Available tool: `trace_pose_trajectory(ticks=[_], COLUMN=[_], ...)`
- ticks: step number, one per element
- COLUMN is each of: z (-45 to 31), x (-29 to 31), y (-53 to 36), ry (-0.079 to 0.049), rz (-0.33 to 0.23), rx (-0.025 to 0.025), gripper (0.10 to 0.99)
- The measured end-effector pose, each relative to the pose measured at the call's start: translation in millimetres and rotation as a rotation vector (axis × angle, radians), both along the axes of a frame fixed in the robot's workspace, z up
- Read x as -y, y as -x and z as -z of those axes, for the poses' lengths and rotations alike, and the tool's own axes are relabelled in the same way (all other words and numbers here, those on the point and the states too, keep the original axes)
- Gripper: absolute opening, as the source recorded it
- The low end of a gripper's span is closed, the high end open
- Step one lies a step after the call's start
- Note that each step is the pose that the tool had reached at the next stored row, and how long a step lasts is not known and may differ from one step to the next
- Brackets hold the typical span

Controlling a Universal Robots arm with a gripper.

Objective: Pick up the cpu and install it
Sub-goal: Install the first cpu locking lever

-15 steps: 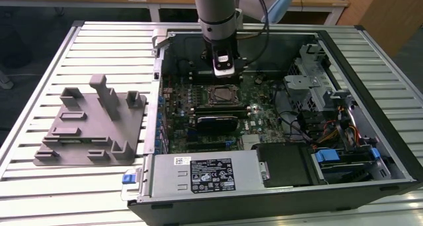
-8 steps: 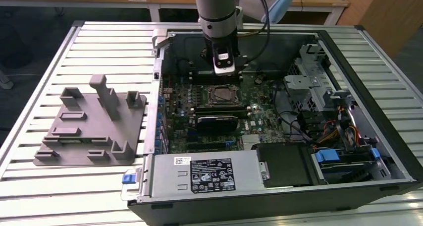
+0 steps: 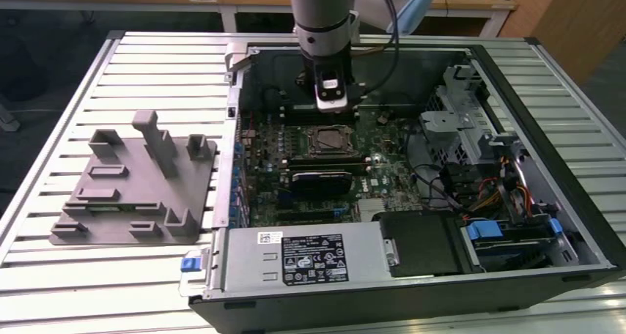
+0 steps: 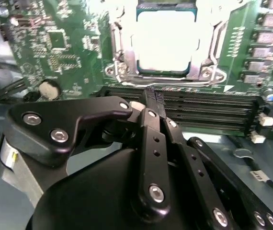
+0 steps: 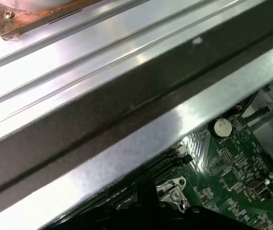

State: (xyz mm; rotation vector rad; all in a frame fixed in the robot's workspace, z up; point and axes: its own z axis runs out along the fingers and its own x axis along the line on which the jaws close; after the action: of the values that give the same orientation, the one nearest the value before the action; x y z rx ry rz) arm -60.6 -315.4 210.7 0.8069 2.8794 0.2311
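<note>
You've got the gripper [image 4: 153,98] low inside the open computer case [image 3: 391,305], hanging over the motherboard [image 4: 69,52]. In the second wrist view its fingers [image 4: 159,101] are pressed together with nothing pinched between them, their tips just above the long black memory slots [image 4: 208,103]. It looks empty, so count nothing as carried right now.

Look past the fingertips for the cpu [image 4: 164,40]. Its bright silver top with a thin green rim lies flat inside the socket [image 4: 208,72], square to the metal frame [image 4: 119,67] around it. That even rim suggests the chip is seated in its recess rather than propped on an edge. I can't tell from here whether the frame is clamped over it.

In the exterior view the gripper [image 3: 330,99] stands upright just behind the socket, near it but not touching. That keeps the chip in the wrist camera's sight.

The grey tray [image 3: 108,209] with its upright pegs sits outside the case, on the exterior view's left, well apart from the arm. In the first wrist view you see the case wall, and beyond it the coin cell [image 5: 221,127] on the board.
</note>
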Motion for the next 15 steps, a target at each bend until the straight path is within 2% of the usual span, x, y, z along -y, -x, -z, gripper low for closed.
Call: trace_pose_trajectory(ticks=[2,3,5,6,12,15], z=[0.4,0.4,0.7,0.7,1.0,1.1], x=[1.8,3.2,6.7,8.7,22.5,26.6], y=[-0.1,-0.1,-0.2,-0.1,-0.2,-0.2], ry=[0.004,0.006,0.009,0.011,0.022,0.031], rz=[0.0,0.0,0.0,0.0,0.0,0.0], rx=[-0.021,-0.0295,-0.0409,-0.0441,-0.0549,-0.066], gripper=[0.106,0.106,0.106,0.106,0.106,0.106])
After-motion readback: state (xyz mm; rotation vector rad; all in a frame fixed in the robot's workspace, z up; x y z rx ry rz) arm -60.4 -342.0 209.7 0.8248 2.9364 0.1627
